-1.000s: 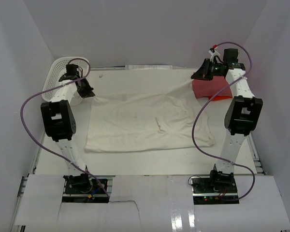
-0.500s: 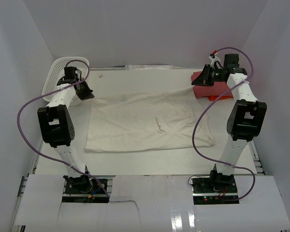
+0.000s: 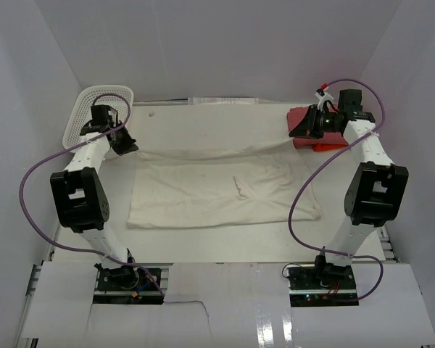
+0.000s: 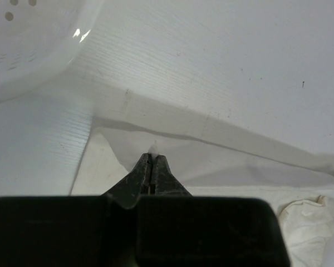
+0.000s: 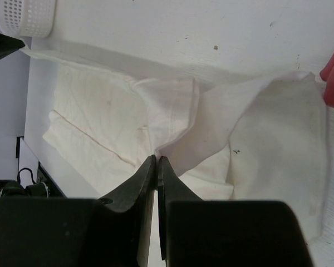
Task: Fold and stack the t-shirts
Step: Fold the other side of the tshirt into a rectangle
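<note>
The cream-white t-shirt was spread flat over the middle of the tabletop, its near edge lying towards the arm bases. Its far edge was raised off the surface and drawn out in a taut line between the two arms. The left jaws were seen clenched on a small pinch of that cloth at the far left corner, only a tip of fabric showing beyond them. The white mesh basket was tilted against the wall just behind the left arm. The right jaws were likewise clamped on a fold of the cream-white t-shirt at its far right corner, the cloth falling away from them in loose creases. The red t-shirt lay in a compact heap at the far right of the tabletop, partly hidden by the wrist of the right arm and just beside the raised corner.
</note>
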Controlling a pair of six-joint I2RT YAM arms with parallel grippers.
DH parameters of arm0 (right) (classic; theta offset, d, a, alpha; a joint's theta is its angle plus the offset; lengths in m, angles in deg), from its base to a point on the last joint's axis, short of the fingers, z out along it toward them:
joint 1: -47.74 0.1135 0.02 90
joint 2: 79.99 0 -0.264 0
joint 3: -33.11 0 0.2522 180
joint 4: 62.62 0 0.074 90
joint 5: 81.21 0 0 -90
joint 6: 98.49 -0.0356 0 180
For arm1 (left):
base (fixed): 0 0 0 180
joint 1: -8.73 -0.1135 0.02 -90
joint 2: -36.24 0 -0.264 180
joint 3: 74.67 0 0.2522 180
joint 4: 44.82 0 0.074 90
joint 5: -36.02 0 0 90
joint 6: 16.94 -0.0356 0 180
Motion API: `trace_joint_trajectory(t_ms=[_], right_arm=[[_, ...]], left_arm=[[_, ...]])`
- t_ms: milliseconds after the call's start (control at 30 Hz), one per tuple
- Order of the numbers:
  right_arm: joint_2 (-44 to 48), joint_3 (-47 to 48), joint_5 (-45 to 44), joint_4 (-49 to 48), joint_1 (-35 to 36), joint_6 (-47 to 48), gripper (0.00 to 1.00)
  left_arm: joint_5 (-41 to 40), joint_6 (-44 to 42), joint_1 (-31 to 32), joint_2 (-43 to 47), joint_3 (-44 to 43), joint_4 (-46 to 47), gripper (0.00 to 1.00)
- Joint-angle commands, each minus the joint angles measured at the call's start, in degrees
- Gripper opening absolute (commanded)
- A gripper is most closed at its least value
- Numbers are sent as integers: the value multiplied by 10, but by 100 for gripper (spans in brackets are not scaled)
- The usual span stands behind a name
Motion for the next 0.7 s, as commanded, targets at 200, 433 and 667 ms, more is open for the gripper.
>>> trace_joint_trajectory(t_ms=[200, 433, 667], right_arm=[[72, -33, -11, -16, -5, 6, 8], [113, -71, -27, -21, -6, 3, 8], [147, -109, -45, -28, -10, -4, 8]], left_arm=[[2, 6, -8, 58, 33, 14, 0], [4, 10, -11, 76, 63, 14, 0], [9, 13, -17, 106, 79, 14, 0]])
